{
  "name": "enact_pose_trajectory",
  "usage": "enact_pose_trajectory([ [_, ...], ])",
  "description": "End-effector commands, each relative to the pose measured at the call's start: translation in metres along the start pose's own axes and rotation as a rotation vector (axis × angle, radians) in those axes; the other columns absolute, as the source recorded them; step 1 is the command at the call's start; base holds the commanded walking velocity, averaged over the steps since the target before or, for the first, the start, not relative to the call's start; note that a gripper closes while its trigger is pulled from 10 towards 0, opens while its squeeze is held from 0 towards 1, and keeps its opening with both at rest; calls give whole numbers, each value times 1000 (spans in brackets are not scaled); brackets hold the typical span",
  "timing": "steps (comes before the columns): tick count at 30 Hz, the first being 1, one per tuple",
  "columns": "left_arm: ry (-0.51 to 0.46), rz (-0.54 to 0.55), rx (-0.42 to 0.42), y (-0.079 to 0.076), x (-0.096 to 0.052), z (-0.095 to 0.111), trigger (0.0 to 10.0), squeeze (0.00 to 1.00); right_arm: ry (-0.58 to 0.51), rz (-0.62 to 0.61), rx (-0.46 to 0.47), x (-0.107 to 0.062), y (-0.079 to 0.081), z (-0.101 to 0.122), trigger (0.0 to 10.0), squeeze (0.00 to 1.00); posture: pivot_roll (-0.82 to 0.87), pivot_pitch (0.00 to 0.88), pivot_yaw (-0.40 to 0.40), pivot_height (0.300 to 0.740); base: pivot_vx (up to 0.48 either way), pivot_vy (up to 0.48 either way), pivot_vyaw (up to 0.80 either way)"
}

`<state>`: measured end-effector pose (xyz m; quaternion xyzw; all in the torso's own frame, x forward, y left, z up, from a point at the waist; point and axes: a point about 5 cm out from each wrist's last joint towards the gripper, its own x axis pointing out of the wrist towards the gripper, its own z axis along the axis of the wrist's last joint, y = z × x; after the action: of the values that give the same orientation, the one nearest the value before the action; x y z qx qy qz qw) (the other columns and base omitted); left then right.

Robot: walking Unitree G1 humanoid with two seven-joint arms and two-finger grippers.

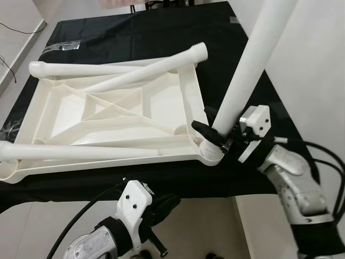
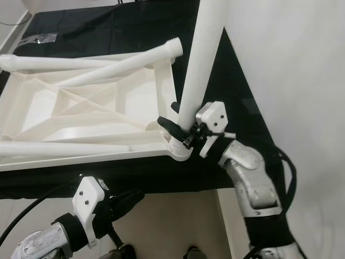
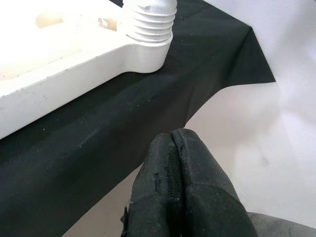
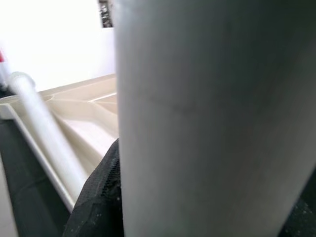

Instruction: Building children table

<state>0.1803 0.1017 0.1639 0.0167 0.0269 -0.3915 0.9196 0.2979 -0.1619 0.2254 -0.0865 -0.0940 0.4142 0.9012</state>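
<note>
Up close, left fingers [image 3: 185, 192] pressed together – right fingers [image 1: 207, 131] clamp upright leg [image 1: 248, 67]

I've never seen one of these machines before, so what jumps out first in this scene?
A tall white plastic table leg stands nearly upright at the near right corner of an upturned white plastic tabletop, gripped near its base by the right gripper. Three more white legs lie across the tabletop, which rests on a black cloth-covered table. The left gripper hangs shut near the table's edge.
</note>
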Motion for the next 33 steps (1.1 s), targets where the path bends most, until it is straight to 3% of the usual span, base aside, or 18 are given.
enact_pose_trajectory([
  [1,33,-11,-3,-1,-2,-6,10000,0,242,173,99,-5,20,-38,10000,0,-5,280,60,740,0,0,0],
  [4,34,-12,-3,-1,-1,-6,10000,0,255,197,102,-5,20,-37,10000,0,-5,280,60,740,0,0,0],
  [6,34,-12,-3,-1,-1,-6,10000,0,312,204,206,-5,16,-39,10000,0,-6,281,60,740,0,0,0],
  [7,34,-12,-3,-1,-1,-6,10000,0,312,204,206,-5,16,-39,10000,0,-6,281,60,740,0,0,0],
  [10,32,-11,-3,-1,-1,-5,10000,0,293,141,374,3,5,-35,10000,0,-4,282,56,740,0,0,0],
  [15,30,-8,-4,-1,-1,-5,10000,0,253,115,458,4,2,-31,10000,0,-3,284,56,740,0,0,0],
  [21,29,-9,-6,0,-1,-4,10000,0,204,132,434,3,2,-26,10000,0,-5,290,59,740,0,0,0],
  [24,30,-9,-5,1,-1,-4,10000,0,123,128,337,2,2,-19,10000,0,-4,293,61,740,0,0,0],
  [28,30,-9,-5,1,-1,-4,10000,0,89,130,328,2,3,-16,10000,0,-4,293,61,740,0,0,0],
  [29,31,-8,-4,2,-1,-4,10000,0,54,131,286,1,6,-13,10000,0,-3,296,63,740,0,0,0],
  [33,31,-9,-2,2,0,-4,10000,0,59,125,211,0,9,-17,10000,0,-2,297,64,740,0,0,0],
])
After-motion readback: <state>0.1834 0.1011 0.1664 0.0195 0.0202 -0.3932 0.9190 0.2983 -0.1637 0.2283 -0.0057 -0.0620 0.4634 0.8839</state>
